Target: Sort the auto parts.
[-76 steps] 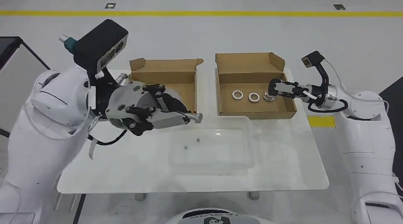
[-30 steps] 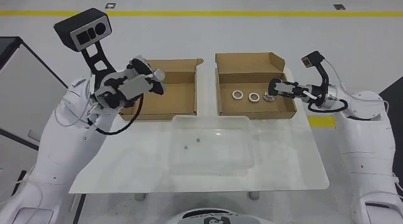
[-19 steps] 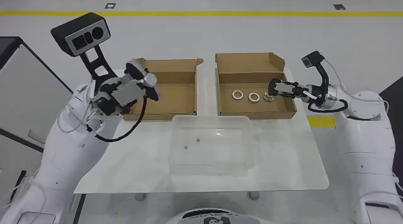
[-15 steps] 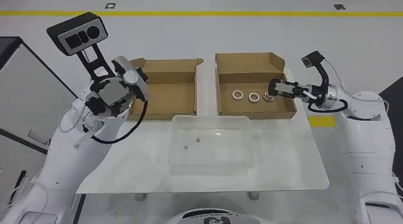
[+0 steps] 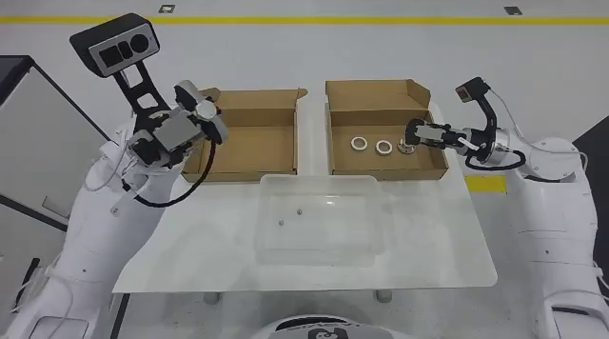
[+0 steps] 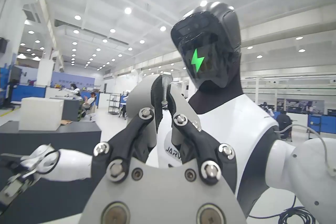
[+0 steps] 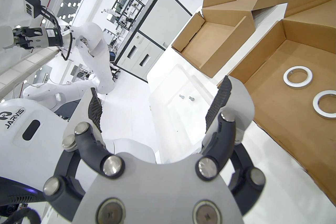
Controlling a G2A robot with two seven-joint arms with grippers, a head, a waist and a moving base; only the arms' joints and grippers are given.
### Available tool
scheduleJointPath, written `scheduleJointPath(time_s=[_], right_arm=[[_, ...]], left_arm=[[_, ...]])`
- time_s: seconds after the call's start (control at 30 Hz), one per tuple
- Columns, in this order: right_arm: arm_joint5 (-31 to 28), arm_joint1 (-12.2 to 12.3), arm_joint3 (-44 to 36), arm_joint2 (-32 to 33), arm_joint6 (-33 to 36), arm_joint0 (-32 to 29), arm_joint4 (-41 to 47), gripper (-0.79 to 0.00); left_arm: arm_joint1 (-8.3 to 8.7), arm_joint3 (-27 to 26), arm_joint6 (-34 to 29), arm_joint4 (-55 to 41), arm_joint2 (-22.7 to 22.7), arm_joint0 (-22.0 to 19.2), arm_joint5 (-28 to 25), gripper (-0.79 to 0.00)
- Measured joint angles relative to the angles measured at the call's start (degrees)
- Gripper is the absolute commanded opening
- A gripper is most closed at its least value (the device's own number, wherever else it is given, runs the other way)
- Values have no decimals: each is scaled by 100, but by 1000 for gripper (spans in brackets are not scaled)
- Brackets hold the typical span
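Left wrist view: left gripper (image 6: 163, 93), jaws closed on 1 bolt (image 6: 165, 83) whose lower end is hidden between them, probably held high for carrying to the empty box (image 5: 252, 139); right wrist view: right gripper (image 7: 160, 101), jaws spread and empty, 2 rings (image 7: 285, 77) lying just beyond them, likely waiting.

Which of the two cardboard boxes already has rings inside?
The cardboard box beside the right gripper: rings lie in it; the other box shows none.

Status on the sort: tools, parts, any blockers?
Left tool shut on a bolt, up high beside the left box. Right tool open at the right box, two rings inside. Two loose bolts in the tray. No obstruction seen.
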Motion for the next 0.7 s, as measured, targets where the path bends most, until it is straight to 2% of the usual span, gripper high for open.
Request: scheduleJointPath(time_s=[0.13,0.3,0.7], right_arm=[[0,0,0,0,0,0,0,0],[0,0,0,0,0,0,0,0],[0,0,0,0,0,0,0,0]], left_arm=[[0,-50,72,556,-174,90,177,-785],[-27,-150,211,782,-216,165,228,-785],[-122,-202,217,75,-74,192,97,-785]])
